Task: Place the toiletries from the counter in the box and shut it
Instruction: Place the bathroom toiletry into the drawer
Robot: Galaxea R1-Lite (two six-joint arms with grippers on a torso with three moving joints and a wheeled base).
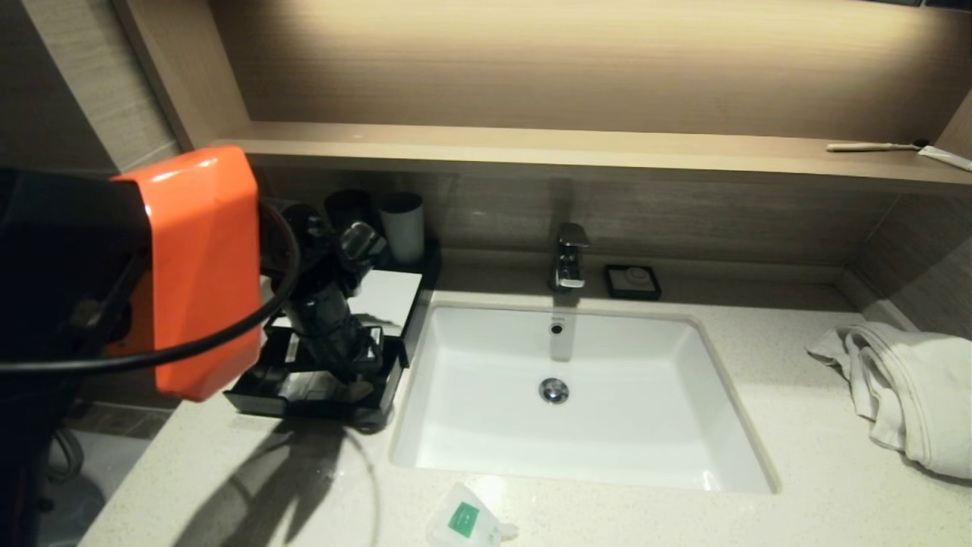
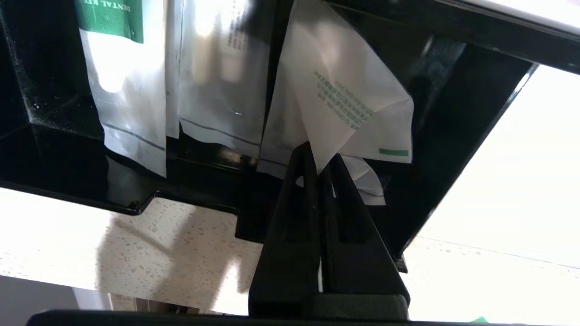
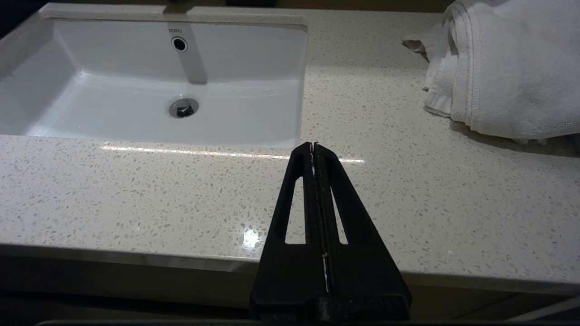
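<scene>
While your left gripper (image 2: 321, 158) hung over the black box (image 1: 315, 380) near the counter's left edge, its fingers were clamped on a white sachet (image 2: 349, 113) just above the packets already inside. Another green-labelled sachet (image 1: 465, 523) lay at the front edge, below the sink (image 1: 577, 395). Your right gripper (image 3: 313, 146) sat pressed together above the front edge, near the towel (image 3: 507, 68).

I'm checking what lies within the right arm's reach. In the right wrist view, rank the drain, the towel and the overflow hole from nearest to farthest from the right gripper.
From the right gripper, shut above the counter's front edge:
1. Towel, heaped on the counter on the opposite side from the sink.
2. Drain, in the sink's floor, a little farther.
3. Overflow hole, high on the sink's back wall.
</scene>
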